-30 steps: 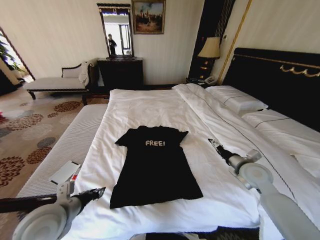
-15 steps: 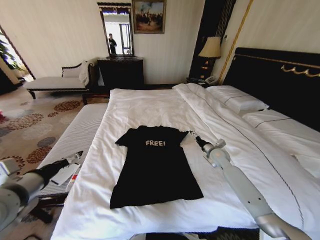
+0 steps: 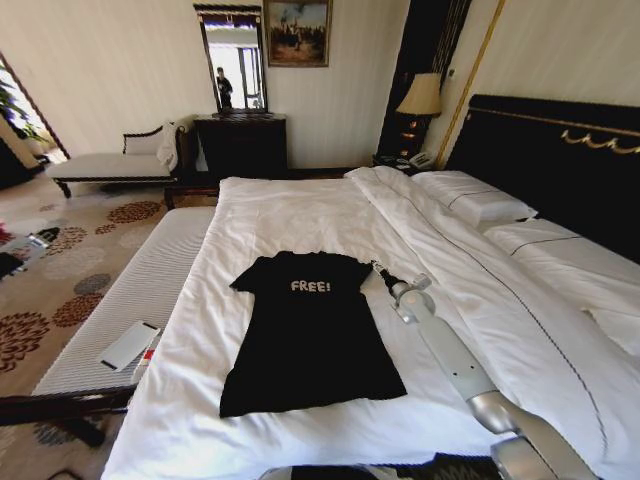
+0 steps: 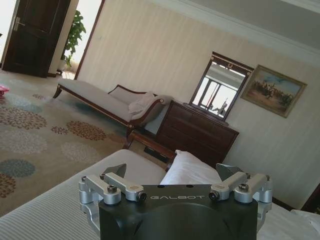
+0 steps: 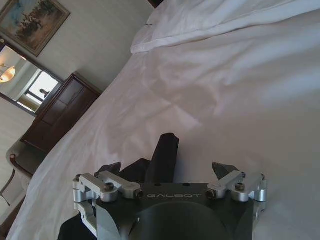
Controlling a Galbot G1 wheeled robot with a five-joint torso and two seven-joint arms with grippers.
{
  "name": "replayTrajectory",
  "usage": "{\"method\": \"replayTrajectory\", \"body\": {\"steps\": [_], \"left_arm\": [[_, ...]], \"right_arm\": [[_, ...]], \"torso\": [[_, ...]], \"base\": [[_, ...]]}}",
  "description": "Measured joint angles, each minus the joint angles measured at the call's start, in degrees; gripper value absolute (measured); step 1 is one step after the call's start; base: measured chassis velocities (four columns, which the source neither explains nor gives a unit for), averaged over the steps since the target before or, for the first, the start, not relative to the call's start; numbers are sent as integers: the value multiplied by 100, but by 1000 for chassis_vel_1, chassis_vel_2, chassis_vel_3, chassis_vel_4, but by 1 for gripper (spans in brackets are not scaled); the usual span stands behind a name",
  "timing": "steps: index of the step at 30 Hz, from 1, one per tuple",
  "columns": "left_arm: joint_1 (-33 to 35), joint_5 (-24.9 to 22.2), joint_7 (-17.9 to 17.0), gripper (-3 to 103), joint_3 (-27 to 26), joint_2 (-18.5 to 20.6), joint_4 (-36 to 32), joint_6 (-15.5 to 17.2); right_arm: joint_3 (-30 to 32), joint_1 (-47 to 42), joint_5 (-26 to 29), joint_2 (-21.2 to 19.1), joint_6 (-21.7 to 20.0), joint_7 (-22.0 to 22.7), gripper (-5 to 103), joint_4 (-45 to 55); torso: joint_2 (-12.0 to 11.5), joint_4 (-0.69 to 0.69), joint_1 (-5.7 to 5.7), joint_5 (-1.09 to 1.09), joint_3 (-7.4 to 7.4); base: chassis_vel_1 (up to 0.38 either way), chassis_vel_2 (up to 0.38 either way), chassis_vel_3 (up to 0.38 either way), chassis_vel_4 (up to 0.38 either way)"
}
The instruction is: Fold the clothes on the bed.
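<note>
My right hand (image 3: pixel 377 267) sits with fingers spread apart at the right sleeve of the soft black short-sleeved T-shirt (image 3: pixel 310 335), which lies flat on the white-duvet double bed (image 3: pixel 300 215). My left hand (image 4: pixel 175 172) is likewise spread, out over the patterned carpet (image 3: pixel 60 275).

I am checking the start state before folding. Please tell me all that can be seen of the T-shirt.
The T-shirt is black, short-sleeved, of soft fabric, with white "FREE!" on the chest. It lies spread flat, unfolded, on the bed's white duvet, collar toward the far end. The open right gripper is at its right sleeve.
</note>
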Motion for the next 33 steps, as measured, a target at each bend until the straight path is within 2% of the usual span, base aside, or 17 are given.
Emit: {"method": "replayTrajectory", "body": {"steps": [11,13,16,18,19,21,23,24,26,27,28,29,32,33], "left_arm": [[-31,4,-70,100,44,25,12,67],[-4,9,-87,100,50,-12,2,85],[19,20,-92,100,59,-45,-15,95],[44,43,-94,100,85,-104,-37,112],[49,51,-95,100,108,-139,-48,116],[52,55,-97,100,122,-159,-57,118],[54,71,-100,100,162,-212,-82,121],[54,71,-100,100,162,-212,-82,121],[54,106,-100,100,200,-250,-104,123],[53,121,-100,100,211,-260,-109,123],[54,146,-101,100,239,-284,-123,125],[52,158,-101,100,258,-299,-132,126],[42,185,-102,100,309,-336,-155,127],[42,185,-102,100,309,-336,-155,127]], "right_arm": [[-277,234,-235,395,16,-113,102,-581],[-338,316,-297,493,33,-184,94,-718],[-369,373,-335,541,53,-214,89,-781],[-415,421,-414,559,95,-260,78,-807],[-442,433,-461,548,109,-276,73,-804],[-461,434,-504,532,119,-284,73,-797],[-511,430,-661,473,166,-308,61,-756],[-511,430,-661,473,166,-308,61,-756],[-554,412,-883,402,220,-326,51,-735],[-568,408,-947,382,232,-328,51,-735],[-594,406,-1072,346,256,-339,40,-739],[-607,406,-1129,321,269,-346,40,-745],[-623,408,-1171,293,272,-352,29,-757],[-623,408,-1171,293,272,-352,29,-757]], "torso": [[0,1,0,1,0],[0,1,0,1,0],[0,2,0,1,0],[0,2,0,2,0],[0,2,0,2,0],[0,1,0,1,0],[0,1,0,2,0],[0,1,0,2,0],[0,0,0,2,-1],[0,0,0,2,-1],[0,-1,0,2,0],[0,0,0,2,-1],[0,0,0,2,-1],[0,0,0,2,-1]], "base": [[0,0,0,0],[0,0,0,0],[0,0,0,0],[0,0,0,0],[0,0,0,0],[0,0,0,0],[0,0,0,0],[0,0,0,0],[0,0,0,0],[0,0,0,0],[0,0,0,0],[0,0,0,0],[0,0,0,0],[0,0,0,0]]}}
